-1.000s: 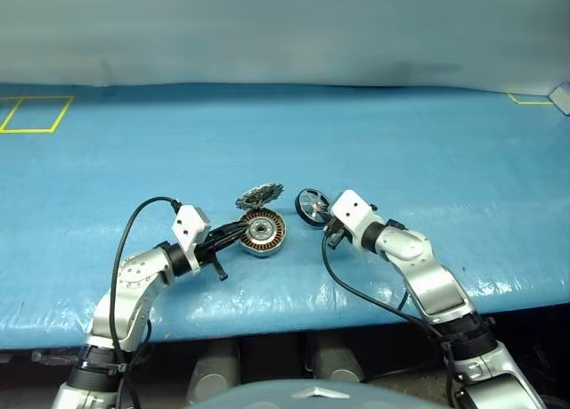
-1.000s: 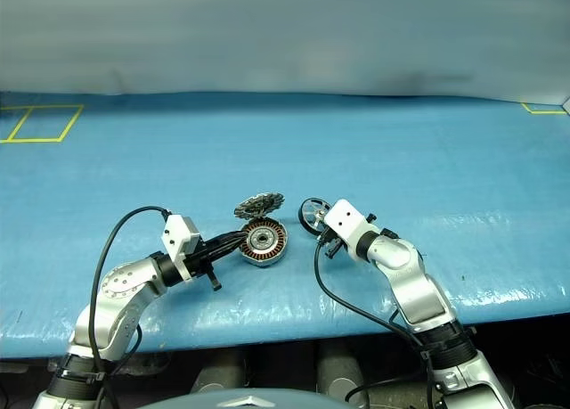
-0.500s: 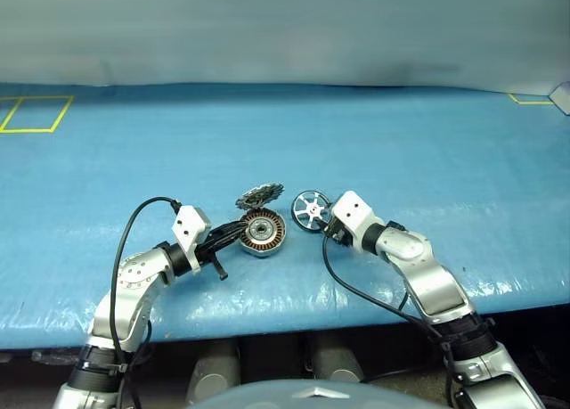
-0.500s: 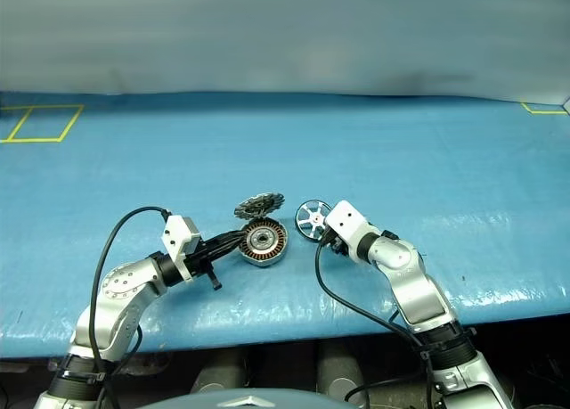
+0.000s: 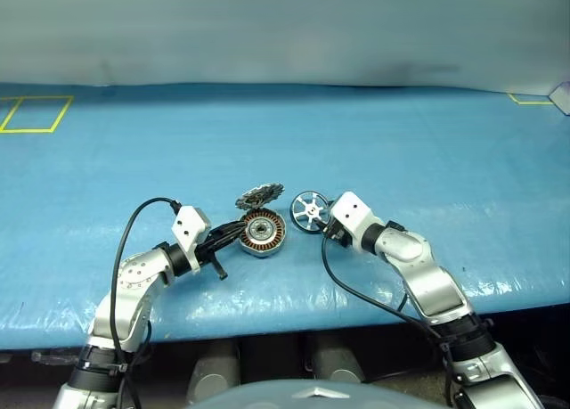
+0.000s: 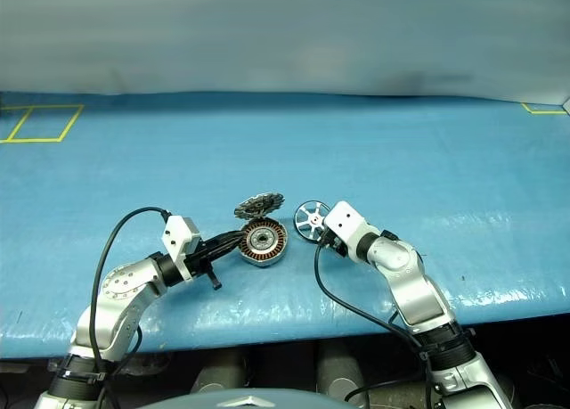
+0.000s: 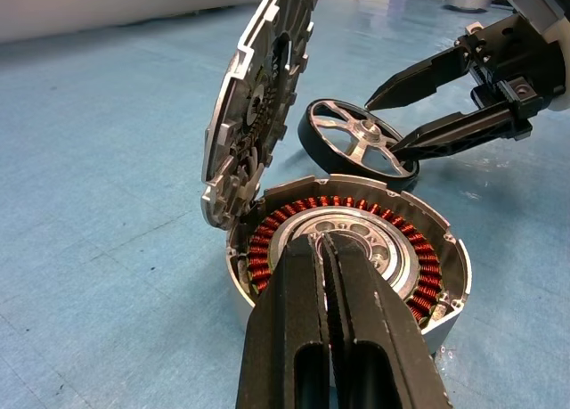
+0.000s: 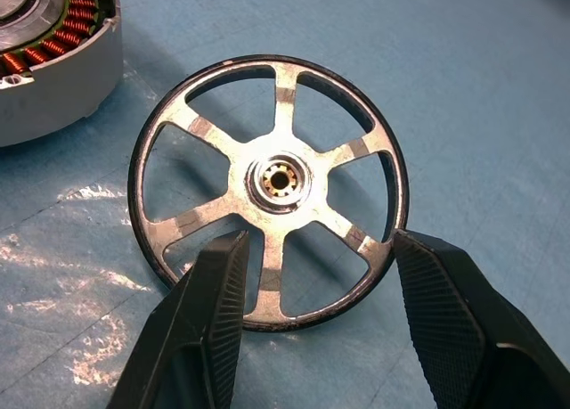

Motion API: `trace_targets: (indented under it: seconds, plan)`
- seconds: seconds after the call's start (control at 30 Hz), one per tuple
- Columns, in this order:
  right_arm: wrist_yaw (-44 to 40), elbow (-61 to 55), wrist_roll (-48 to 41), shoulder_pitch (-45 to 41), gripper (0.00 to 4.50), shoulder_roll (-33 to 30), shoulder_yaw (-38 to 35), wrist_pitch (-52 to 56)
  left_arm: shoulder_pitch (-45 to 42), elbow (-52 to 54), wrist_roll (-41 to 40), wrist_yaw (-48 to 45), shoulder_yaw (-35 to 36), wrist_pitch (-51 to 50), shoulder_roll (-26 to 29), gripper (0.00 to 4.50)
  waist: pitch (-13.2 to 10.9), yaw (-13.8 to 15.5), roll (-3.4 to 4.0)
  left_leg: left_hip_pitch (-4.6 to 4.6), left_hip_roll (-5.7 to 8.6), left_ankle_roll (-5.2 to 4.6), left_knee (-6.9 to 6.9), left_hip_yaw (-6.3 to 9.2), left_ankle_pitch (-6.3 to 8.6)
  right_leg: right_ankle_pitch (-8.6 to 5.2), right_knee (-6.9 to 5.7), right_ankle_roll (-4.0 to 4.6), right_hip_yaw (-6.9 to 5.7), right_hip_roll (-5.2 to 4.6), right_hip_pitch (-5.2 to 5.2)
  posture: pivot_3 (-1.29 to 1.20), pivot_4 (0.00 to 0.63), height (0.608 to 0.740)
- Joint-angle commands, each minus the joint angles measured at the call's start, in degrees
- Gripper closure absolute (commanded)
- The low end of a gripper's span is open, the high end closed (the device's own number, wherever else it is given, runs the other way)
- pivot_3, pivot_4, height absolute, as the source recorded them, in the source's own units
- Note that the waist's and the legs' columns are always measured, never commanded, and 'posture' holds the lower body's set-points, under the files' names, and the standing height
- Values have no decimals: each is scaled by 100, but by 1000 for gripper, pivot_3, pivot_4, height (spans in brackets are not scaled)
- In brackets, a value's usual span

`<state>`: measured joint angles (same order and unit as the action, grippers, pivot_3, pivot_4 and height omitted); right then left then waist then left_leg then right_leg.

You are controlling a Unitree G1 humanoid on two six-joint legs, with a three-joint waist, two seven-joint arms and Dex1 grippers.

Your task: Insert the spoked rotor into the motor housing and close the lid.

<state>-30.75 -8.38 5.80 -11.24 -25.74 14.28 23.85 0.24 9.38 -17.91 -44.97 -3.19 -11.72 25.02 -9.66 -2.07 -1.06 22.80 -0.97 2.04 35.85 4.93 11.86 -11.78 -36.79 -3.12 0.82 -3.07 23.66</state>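
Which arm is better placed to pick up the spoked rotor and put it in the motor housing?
The right. Its claw is open around the spoked rotor, which lies beside the motor housing. The left claw is shut and at the housing's edge.

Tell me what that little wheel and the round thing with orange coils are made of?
The wheel looks like bright brushed metal, probably aluminium: its spokes glint, with a thin black rim, maybe rubber or paint. The round casing seems matt grey metal; its orange-brown coils gleam like copper wire.
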Motion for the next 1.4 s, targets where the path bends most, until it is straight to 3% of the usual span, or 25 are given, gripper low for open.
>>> trace_targets:
  seconds: [0.03, 0.43, 0.53, 0.67, 1.03, 1.4]
  plan:
    - [20, 199, 293, 40, 1764, -72, 255, -18, 24, 48, 29, 38, 16, 123, -15, 4419, 0, 0, 0, 0, 0, 0, -1, 0, 0, 0, 0, 0, 0, 0, 0, 0, 150, 740]
    - [-287, 426, 422, -77, 1764, -175, 443, -87, 35, 37, 32, 76, 8, 112, -31, 4419, 1, 4, -2, 0, 0, 0, 0, 0, 0, 0, 1, 0, -1, -1, -1, 0, 150, 740]
    - [-275, 445, 431, -80, 2356, -154, 402, -82, 30, 25, 41, 101, 5, 113, -27, 4419, 1, 3, -2, 0, 0, 0, -2, 0, 0, 0, 3, 0, -1, -1, -1, 0, 150, 740]
    - [-264, 416, 407, -74, 3588, -127, 347, -99, 31, 14, 36, 126, 14, 116, -19, 4419, 5, 9, -8, 0, 0, 0, -2, 0, 0, 0, 3, 0, -1, -1, -1, 0, 150, 740]
    - [-67, 211, 160, 55, 3588, 78, -58, -31, 2, -45, 59, 133, 27, 163, -15, 4419, 10, 9, -17, 0, 0, 1, 2, 0, 0, 0, 3, 0, -2, -4, -2, 0, 150, 740]
    - [52, -84, 361, 228, 3588, -114, -78, -316, -60, -114, 96, 122, 32, 204, -28, 4419, 6, 60, -12, 12, 5, 1, -4, 0, 1, 0, 7, 0, -3, -8, 8, 0, 150, 740]
